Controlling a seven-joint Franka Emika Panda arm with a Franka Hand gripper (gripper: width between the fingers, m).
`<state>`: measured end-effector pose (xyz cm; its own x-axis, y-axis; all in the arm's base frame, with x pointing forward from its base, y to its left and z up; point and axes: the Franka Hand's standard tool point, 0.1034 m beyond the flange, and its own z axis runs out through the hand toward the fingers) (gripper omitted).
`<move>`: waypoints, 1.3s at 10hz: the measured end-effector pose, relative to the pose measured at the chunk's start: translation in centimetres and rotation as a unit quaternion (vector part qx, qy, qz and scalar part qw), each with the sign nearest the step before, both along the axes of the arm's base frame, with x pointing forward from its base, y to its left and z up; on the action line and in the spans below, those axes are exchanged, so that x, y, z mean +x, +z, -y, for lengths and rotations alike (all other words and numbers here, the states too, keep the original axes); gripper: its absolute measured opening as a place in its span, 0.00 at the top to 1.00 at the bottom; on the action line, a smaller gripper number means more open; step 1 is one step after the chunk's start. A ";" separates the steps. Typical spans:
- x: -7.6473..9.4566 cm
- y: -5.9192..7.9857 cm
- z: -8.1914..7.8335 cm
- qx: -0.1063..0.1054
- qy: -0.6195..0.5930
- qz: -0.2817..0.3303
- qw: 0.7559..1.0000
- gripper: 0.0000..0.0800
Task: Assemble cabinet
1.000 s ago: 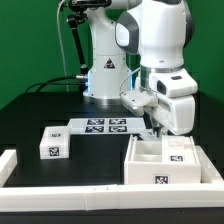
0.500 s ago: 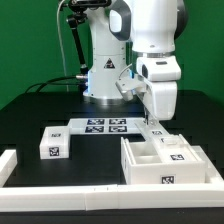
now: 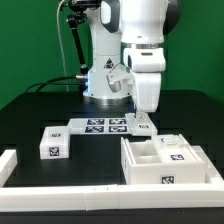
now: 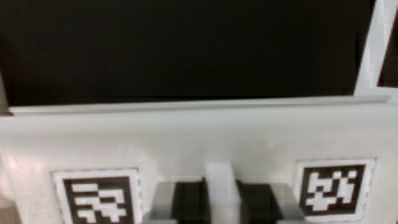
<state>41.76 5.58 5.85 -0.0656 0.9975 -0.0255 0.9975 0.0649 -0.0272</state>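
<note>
The cabinet (image 3: 165,165) is a large hollow white box at the front of the exterior view's right, open side up, with tags on its front and inside. My gripper (image 3: 142,121) hangs just behind its back left corner, beside the marker board (image 3: 103,125). In the wrist view the gripper (image 4: 212,202) has its dark fingers (image 4: 178,202) pressed on either side of a narrow white rib of a flat white tagged part (image 4: 196,140). That part also shows in the exterior view (image 3: 144,128), low over the table.
A small white tagged block (image 3: 52,144) lies on the exterior view's left. Long white border rails (image 3: 90,196) run along the front and left edges. The arm's base (image 3: 103,75) stands behind the marker board.
The arm has swung toward the exterior view's left, from over the cabinet's back wall to beside its back left corner. The white tagged part moved with the gripper.
</note>
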 end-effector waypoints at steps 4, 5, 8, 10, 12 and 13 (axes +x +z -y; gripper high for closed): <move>0.8 -0.1 1.4 -0.003 0.000 -0.004 1.000 0.91; 1.4 0.2 2.1 -0.005 -0.013 -0.003 1.000 0.91; 1.4 0.2 1.8 -0.006 -0.038 -0.004 0.999 0.91; 1.4 0.1 1.8 -0.006 -0.038 -0.005 0.999 0.91; 2.2 0.3 1.7 -0.005 -0.039 0.000 0.999 0.91; 2.4 0.4 1.7 -0.005 -0.038 0.002 0.999 0.91</move>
